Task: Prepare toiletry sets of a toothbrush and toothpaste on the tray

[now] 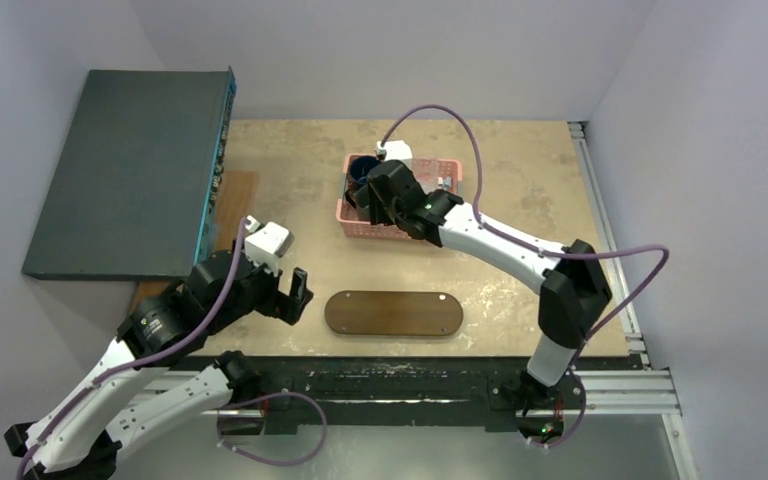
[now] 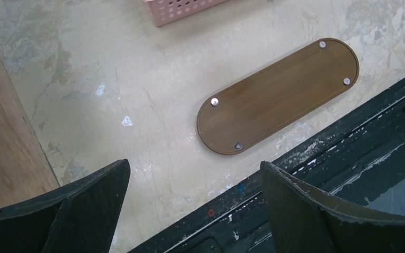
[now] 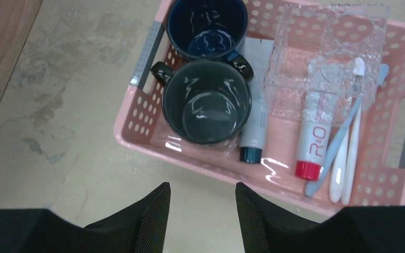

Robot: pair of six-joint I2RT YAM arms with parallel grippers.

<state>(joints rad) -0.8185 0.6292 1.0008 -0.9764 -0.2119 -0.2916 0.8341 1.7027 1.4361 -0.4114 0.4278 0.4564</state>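
The tray (image 1: 393, 313) is a dark brown oval board near the table's front edge, bare; it also shows in the left wrist view (image 2: 279, 95). In the right wrist view a pale blue toothbrush (image 3: 337, 142) and a white toothbrush (image 3: 350, 153) lie in the pink basket (image 3: 137, 113) beside a red-capped toothpaste tube (image 3: 312, 139) and a dark-capped tube (image 3: 254, 132). My right gripper (image 3: 203, 192) is open and empty, just before the basket's near rim; in the top view it (image 1: 365, 205) hovers over the basket. My left gripper (image 2: 195, 168) is open and empty, left of the tray (image 1: 298, 297).
The basket (image 1: 360, 228) also holds a dark blue mug (image 3: 206, 26), a dark grey mug (image 3: 205, 103) and a clear plastic box (image 3: 327, 58) over the brush heads. A large dark grey box (image 1: 130, 170) stands at the far left, with a wooden strip (image 1: 235, 195) beside it.
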